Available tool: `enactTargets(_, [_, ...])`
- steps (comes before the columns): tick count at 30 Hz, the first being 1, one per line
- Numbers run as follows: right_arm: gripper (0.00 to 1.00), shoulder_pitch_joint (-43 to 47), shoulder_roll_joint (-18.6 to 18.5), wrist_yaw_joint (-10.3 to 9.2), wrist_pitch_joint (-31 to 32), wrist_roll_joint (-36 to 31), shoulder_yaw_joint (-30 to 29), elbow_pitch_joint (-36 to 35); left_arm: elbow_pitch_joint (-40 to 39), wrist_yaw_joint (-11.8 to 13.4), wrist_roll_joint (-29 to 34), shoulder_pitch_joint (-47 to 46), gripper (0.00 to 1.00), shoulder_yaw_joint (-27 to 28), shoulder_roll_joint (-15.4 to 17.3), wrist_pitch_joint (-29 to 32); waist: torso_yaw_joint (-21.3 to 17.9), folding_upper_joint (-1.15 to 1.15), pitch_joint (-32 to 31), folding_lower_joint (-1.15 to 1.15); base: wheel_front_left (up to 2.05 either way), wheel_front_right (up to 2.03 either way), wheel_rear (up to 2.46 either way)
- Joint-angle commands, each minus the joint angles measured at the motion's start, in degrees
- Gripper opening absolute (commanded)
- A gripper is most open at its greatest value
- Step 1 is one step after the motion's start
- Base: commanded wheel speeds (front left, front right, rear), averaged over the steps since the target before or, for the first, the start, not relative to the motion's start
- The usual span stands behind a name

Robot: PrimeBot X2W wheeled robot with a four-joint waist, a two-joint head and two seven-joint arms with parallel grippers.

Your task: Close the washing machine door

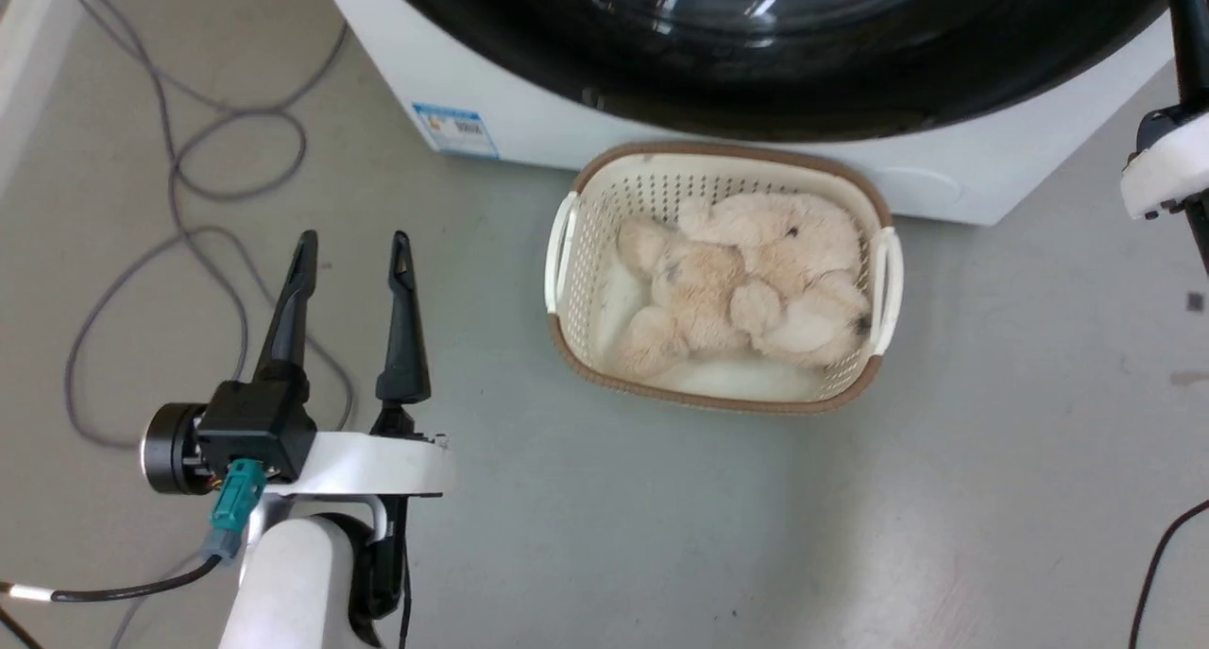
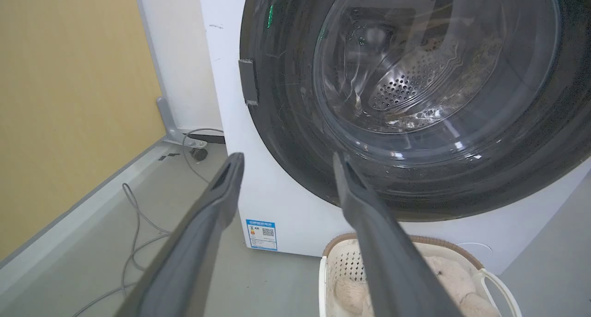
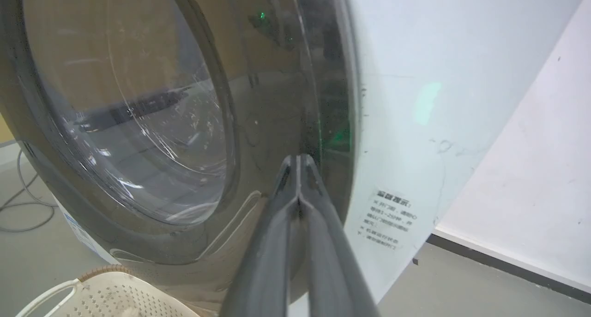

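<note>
The washing machine (image 1: 529,111) is a white box at the top of the head view. Its door (image 1: 756,82), black-rimmed with a clear glass bowl, lies flat against the front. Through the door's glass (image 2: 415,77) in the left wrist view the steel drum shows. My left gripper (image 1: 354,252) hangs open over the floor at the lower left with nothing between its fingers, and it points at the machine's lower left front (image 2: 286,206). My right gripper (image 3: 299,158) is shut and empty. Its tips lie at the door's black rim (image 3: 258,123) near the right edge; contact is unclear.
A cream perforated basket (image 1: 567,243) holding a plush toy (image 1: 746,281) stands on the floor just before the machine. A grey cable (image 1: 189,158) loops over the floor at the left. A yellow wall (image 2: 69,100) runs along the left side. My right forearm (image 1: 1166,172) shows at the right edge.
</note>
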Motion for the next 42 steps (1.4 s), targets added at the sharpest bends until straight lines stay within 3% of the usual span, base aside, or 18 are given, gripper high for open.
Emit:
enactTargets(1, [0.00, 1.8, 0.7, -0.08, -0.2, -0.1, -0.7, -2.0, 0.2, 0.4, 0.3, 0.5, 1.00, 0.4, 0.0, -0.2, -1.0, 0.00, -1.6, 0.00, 0.00, 0.00, 0.00])
enactTargets(10, [0.00, 12.8, 6.1, -0.08, -0.2, -4.9, -7.0, -22.6, 1.4, 0.2, 2.0, 2.3, 1.00, 3.3, 0.0, -0.2, -4.9, 0.00, -7.9, 0.00, 0.00, 0.00, 0.00])
enactTargets(16, [0.00, 19.7, 10.7, -0.08, -0.2, -6.2, -9.0, -30.3, 2.1, -0.1, 3.2, 4.2, 1.00, 4.8, 0.0, -0.2, -7.4, 0.00, -11.8, 0.00, 0.00, 0.00, 0.00])
enactTargets(24, [0.00, 29.8, 15.0, -0.08, -0.2, -4.6, -8.6, -30.3, 3.4, -0.6, 4.2, 8.1, 1.00, 5.6, 0.0, -0.2, -9.6, 0.00, -16.5, 0.00, 0.00, 0.00, 0.00])
enactTargets(37, [0.00, 43.0, 17.8, -0.08, -0.2, 0.1, -5.3, -24.0, 5.5, -0.2, 4.3, 13.3, 1.00, 5.4, 0.0, -0.2, -10.2, 0.00, -21.0, 0.00, 0.00, 0.00, 0.00])
enactTargets(38, [0.36, 43.7, 17.8, -0.08, -0.2, 0.8, -5.1, -23.6, 5.6, -0.3, 4.2, 13.6, 1.00, 5.4, 0.0, -0.2, -10.1, 0.00, -21.2, 0.00, 0.00, 0.00, 0.00])
enactTargets(39, [1.00, 44.4, 17.9, -0.08, -0.2, 1.2, -4.9, -23.5, 5.6, -0.3, 4.2, 13.9, 1.00, 5.3, 0.0, -0.2, -10.1, 0.00, -21.4, 0.00, 0.00, 0.00, 0.00])
enactTargets(42, [1.00, 46.1, 18.0, -0.08, -0.2, 2.0, -5.1, -23.2, 5.7, -0.3, 4.0, 14.5, 1.00, 5.1, 0.0, -0.2, -9.9, 0.00, -21.9, 0.00, 0.00, 0.00, 0.00])
